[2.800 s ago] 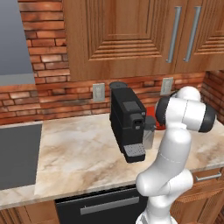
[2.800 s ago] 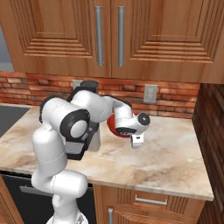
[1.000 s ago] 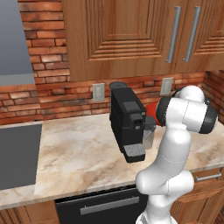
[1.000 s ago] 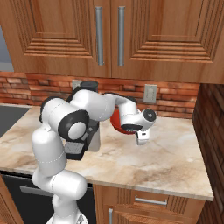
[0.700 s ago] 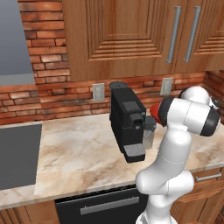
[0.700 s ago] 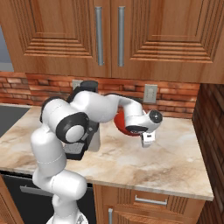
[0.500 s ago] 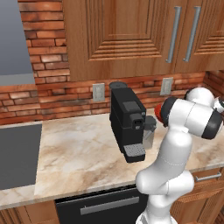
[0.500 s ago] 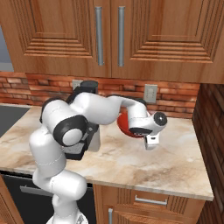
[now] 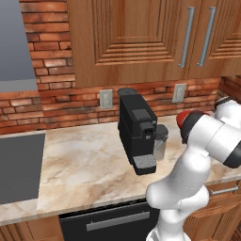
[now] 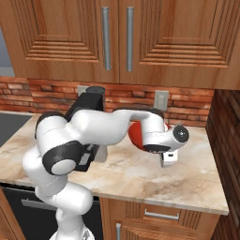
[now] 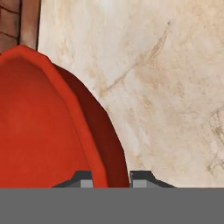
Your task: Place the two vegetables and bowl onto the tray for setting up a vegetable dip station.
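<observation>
Holding the red bowl (image 11: 48, 127) by its rim, the gripper (image 11: 111, 177) is closed on it: in the hand view the two dark finger tips stand at the bottom middle of the frame, one on each side of the thin red wall. In the right base view the bowl (image 10: 137, 134) shows as a red patch at the middle of the frame, tilted and half hidden behind the white forearm, and it seems to be lifted off the marble worktop (image 10: 126, 176). In the left base view a small part of its rim (image 9: 188, 117) appears at the right, above the arm.

As a judgement, the task is at an early or middle step. The bowl is taken but not yet placed, and the tray, the carrot and the cucumber cannot be seen from here, so it cannot be told whether any vegetable is already done. The bowl has to be carried to the tray, and whatever vegetables are left must follow.

For room to move, the worktop under the gripper is bare marble at the right side of the hand view. A brick wall (image 10: 187, 105) stands close behind the bowl, and a brick side wall (image 10: 225, 140) closes the right edge of the right base view. The black coffee machine (image 9: 136, 132) stands at the middle of the left base view, with a wide free surface at its left. The upper cabinets (image 10: 117, 37) hang above, so a high lift has a limit.
</observation>
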